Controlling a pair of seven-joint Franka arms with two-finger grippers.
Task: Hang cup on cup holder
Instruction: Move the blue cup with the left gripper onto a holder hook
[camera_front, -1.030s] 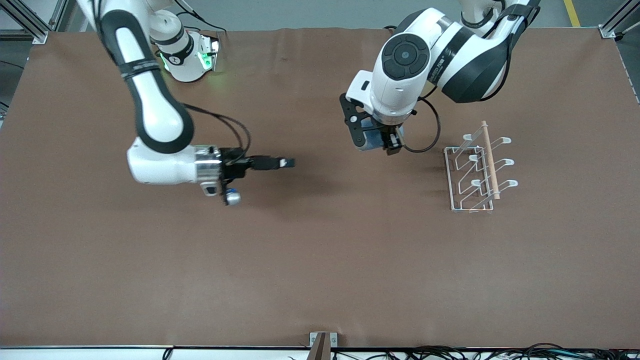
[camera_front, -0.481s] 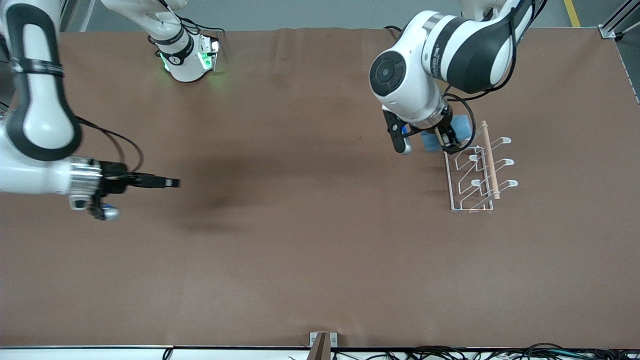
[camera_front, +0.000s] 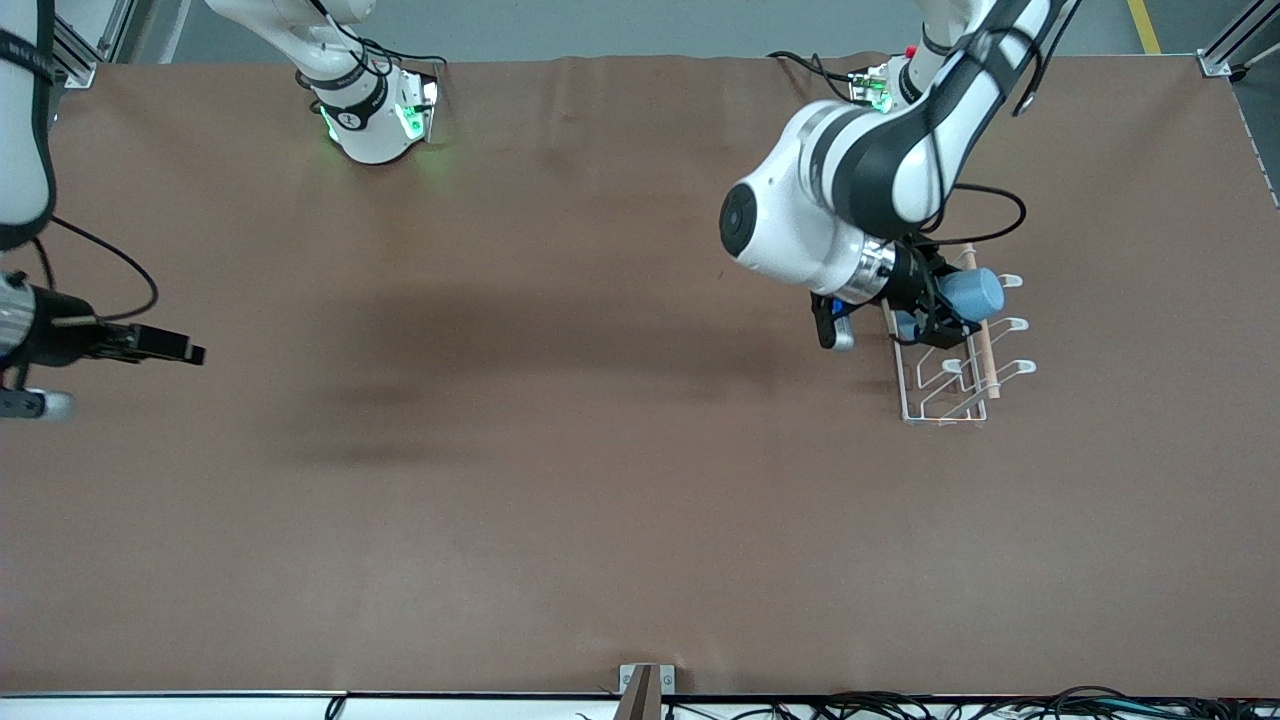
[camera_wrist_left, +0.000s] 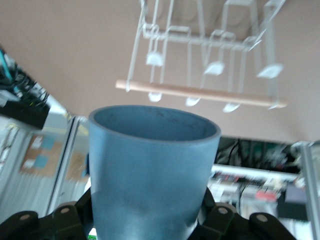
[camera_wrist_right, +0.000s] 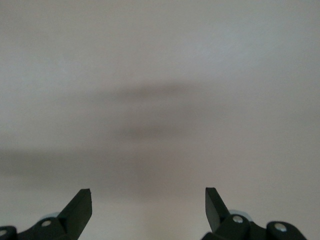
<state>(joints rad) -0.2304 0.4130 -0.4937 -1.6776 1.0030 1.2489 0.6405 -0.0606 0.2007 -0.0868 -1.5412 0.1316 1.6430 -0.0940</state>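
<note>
The light-blue cup (camera_front: 975, 292) lies tipped on its side in the air, with my left gripper (camera_front: 948, 302) shut on its base end. It hangs over the farther end of the white wire cup holder (camera_front: 940, 388), close to the wooden rod (camera_front: 985, 355). In the left wrist view the cup (camera_wrist_left: 152, 170) fills the space between the left gripper's (camera_wrist_left: 150, 222) jaws, its open mouth facing the cup holder (camera_wrist_left: 200, 40) and the rod (camera_wrist_left: 200, 94). My right gripper (camera_front: 185, 352) hovers open and empty at the right arm's end of the table, and the right wrist view shows only bare cloth between the right gripper's (camera_wrist_right: 148, 200) fingers.
The brown table cover (camera_front: 600, 480) is bare apart from the cup holder. The right arm's base (camera_front: 375, 120) glows green at the farther edge. A small bracket (camera_front: 645, 685) and cables (camera_front: 900, 705) run along the nearer edge.
My left arm carried the cup from mid-table over to the cup holder and turned it onto its side. My right arm drew back toward its own end of the table, still open.
</note>
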